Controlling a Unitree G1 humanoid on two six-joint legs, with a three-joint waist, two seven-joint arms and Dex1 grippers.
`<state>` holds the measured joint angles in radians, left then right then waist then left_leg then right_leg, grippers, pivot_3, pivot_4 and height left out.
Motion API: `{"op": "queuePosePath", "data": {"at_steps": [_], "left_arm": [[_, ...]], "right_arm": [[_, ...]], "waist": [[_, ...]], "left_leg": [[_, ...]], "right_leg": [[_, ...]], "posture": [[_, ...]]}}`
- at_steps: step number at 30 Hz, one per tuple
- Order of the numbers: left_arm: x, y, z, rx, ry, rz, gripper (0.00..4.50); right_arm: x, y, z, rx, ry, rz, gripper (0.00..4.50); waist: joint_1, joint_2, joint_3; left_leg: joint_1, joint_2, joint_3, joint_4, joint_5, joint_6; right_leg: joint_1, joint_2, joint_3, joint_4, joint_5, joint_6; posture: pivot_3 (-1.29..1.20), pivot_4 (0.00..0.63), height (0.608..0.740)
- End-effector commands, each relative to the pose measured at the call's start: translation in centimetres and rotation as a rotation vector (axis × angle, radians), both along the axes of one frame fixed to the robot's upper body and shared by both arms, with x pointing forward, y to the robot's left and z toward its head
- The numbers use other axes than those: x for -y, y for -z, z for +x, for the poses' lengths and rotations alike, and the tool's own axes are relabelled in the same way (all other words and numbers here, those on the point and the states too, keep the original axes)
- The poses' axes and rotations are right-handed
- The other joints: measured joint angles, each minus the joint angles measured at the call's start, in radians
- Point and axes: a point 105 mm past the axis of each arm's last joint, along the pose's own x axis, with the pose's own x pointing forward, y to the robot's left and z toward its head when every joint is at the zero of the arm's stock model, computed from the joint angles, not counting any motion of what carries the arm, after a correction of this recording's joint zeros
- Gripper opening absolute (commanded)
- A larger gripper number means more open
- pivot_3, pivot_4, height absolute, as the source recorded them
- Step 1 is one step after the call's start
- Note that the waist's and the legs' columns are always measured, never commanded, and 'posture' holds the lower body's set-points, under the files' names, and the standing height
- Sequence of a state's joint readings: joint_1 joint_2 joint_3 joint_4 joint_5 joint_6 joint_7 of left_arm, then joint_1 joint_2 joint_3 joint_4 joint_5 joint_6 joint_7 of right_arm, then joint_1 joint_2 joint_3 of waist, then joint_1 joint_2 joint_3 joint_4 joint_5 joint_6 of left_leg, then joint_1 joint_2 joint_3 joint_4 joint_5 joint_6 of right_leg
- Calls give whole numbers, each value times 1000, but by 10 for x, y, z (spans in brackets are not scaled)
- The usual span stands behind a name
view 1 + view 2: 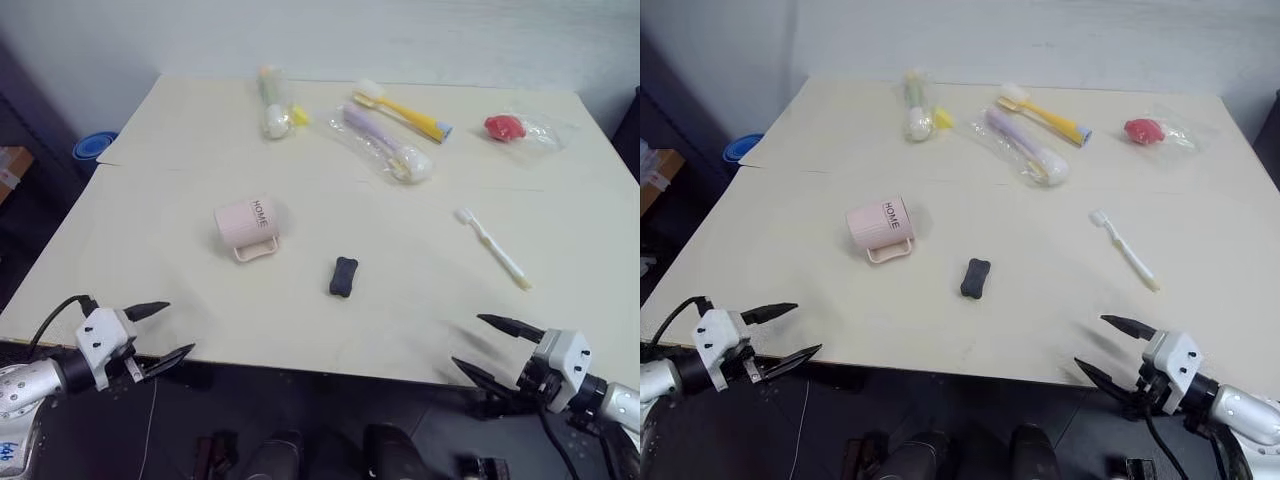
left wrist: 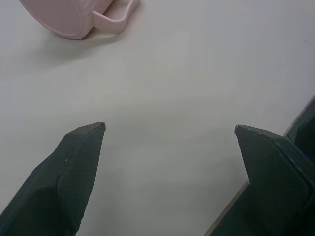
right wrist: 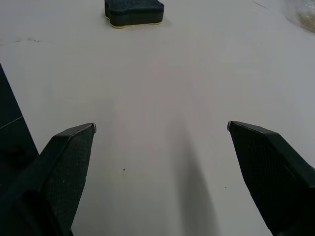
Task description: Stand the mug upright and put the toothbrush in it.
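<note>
The pale pink mug (image 1: pixel 247 224) marked "HOME" lies on its side left of the table's middle, its handle toward the front edge; its base and handle also appear in the left wrist view as the mug (image 2: pixel 78 19). The thin white toothbrush (image 1: pixel 492 247) lies flat at the right, bristle end toward the back. At the front left corner my left gripper (image 1: pixel 170 332) hangs open and empty, well short of the mug. My right gripper (image 1: pixel 478 343) stands open and empty at the front right edge, in front of the toothbrush.
A small black block (image 1: pixel 343 276) lies between mug and toothbrush. Along the back are a wrapped green item (image 1: pixel 272 100), a wrapped purple toothbrush (image 1: pixel 384 144), a yellow toothbrush (image 1: pixel 405 112) and a bagged red object (image 1: pixel 508 128). A blue bowl (image 1: pixel 94 146) sits beyond the table's left edge.
</note>
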<state>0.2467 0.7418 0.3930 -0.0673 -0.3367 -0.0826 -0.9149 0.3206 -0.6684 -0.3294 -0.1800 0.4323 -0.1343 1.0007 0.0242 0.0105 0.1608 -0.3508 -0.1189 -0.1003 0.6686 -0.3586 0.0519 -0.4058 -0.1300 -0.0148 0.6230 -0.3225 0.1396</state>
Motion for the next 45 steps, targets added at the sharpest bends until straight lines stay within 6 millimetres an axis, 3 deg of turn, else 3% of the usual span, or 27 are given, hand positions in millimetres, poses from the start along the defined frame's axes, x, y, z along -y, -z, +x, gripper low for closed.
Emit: {"op": "queuePosePath", "data": {"at_steps": [1, 24, 27, 29, 32, 35, 41, 45], "left_arm": [[0, -10, 2, 45, 2, 34, 4500], [8, -17, 7, 23, 47, 1, 4500], [13, -13, 2, -135, 98, -46, 4500], [19, -21, 6, -146, 136, -59, 4500], [40, -40, 20, -98, 262, -4, 4500], [85, -58, 39, -35, 430, -37, 4500], [160, -48, 75, 31, 632, -46, 4500], [196, -43, 106, 30, 658, -74, 4500]], "right_arm": [[-6, -11, 7, 79, -17, 24, 4481], [-19, -19, 9, 97, -16, 24, 4481], [-21, -19, 9, 101, -22, 31, 4481], [-22, -26, 10, 96, -3, 116, 4481], [-32, -47, 8, 175, -60, 193, 4481], [-45, -58, 2, 228, -117, 216, 4481], [-52, -59, -6, 225, -143, 210, 4481], [-49, -54, -12, 181, -117, 222, 4481]], "waist": [[-1, 0, 0], [0, 0, 0], [-1, 0, 0], [-1, 0, 0], [3, 0, 0], [9, 0, 0], [0, 0, 0], [2, -3, 2]], "left_leg": [[0, 0, 0, 0, 0, 0], [0, 1, 0, 0, 0, -1], [0, 1, 0, 0, 0, -1], [0, 1, 0, 0, 0, -1], [-1, 1, -1, 1, 1, -2], [-1, 0, -2, 4, 1, -2], [-2, -2, -3, 6, 1, -2], [-3, -3, -3, 9, 1, -2]], "right_leg": [[0, 0, 0, 0, 0, 0], [-1, 0, 0, 1, 0, 0], [-1, 0, 0, 1, 0, 0], [-1, 0, 0, 2, 0, 0], [-1, 0, -1, 2, 0, -1], [0, 0, -2, 3, 1, -2], [-1, 3, -6, 6, 1, -1], [-3, 7, -6, 5, 3, 1]], "posture": [[0, 150, 740], [0, 150, 740], [0, 150, 740], [0, 150, 740], [0, 150, 740], [0, 150, 740], [0, 150, 740], [0, 150, 740]]}}
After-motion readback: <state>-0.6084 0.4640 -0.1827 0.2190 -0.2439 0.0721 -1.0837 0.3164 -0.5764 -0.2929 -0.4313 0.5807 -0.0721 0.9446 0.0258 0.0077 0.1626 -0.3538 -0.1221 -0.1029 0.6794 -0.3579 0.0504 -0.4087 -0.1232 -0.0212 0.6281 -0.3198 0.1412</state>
